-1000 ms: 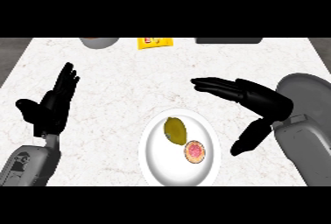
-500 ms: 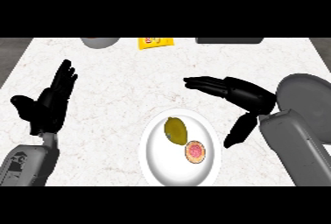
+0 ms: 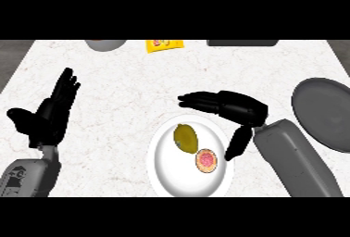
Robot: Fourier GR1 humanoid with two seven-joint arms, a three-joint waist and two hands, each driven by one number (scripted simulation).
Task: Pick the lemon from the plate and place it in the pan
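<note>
Head view. A white plate (image 3: 164, 178) is seen on the marbled counter (image 3: 137, 83), near the lower middle. The lemon (image 3: 185, 137) lies on the plate's upper part, apart from a round pink-centred item (image 3: 206, 160) set just beside it to the lower right. The lemon is not touched by either hand.

The right hand (image 3: 232, 107) is held just above the plate's upper right rim, its fingers extended leftward and slightly apart, the thumb (image 3: 237, 143) hanging down over the plate's right edge. Nothing is enclosed between thumb and fingers. This posture is judged to be a pre-grasp: the hand is opened so that the lemon can be taken between fingers and thumb.

The pan (image 3: 327, 113) is noted at the right edge, well apart from the plate, only partly in view. It holds nothing that can be seen.

The left hand (image 3: 48, 118) is recorded at the left, fingers straight, spread and pointing up, resting clear of the work.

At the far edge, a grey bowl (image 3: 106, 44), a yellow packet (image 3: 164, 45) and a dark object (image 3: 242, 42) are observed, uninvolved.
</note>
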